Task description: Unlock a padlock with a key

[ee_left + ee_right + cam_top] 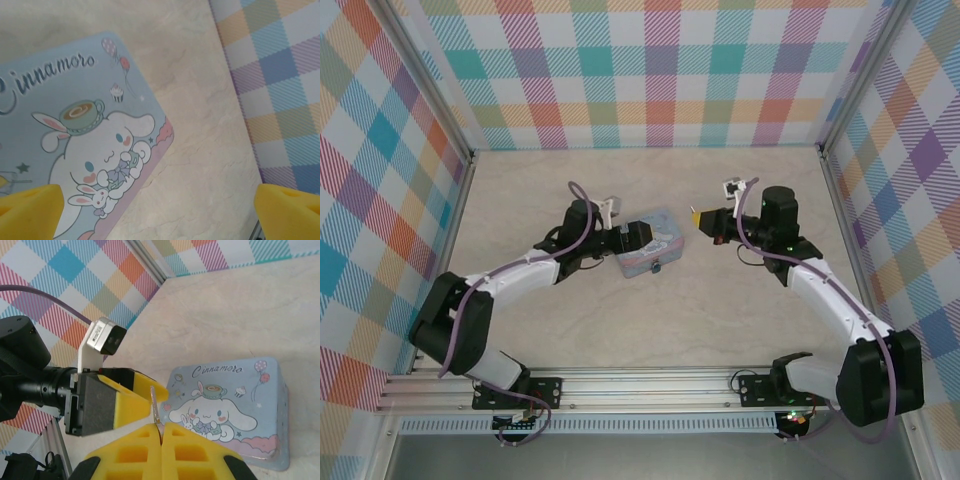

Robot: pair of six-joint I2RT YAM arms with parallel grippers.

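Our right pincer (pixel 161 432) is pinching the thin silver-grey metal key (pixel 155 407); our left pincer (pixel 157 205) is hovering spread over the light-blue cartoon-printed tin (pixel 235 410), whose near wall is bearing the tiny dark padlock (pixel 657 267).

A lab robot test cell: plaid panels (pixel 660 70) enclose the beige table (pixel 720 325), with an aluminium rail (pixel 650 383) along the table's near edge.
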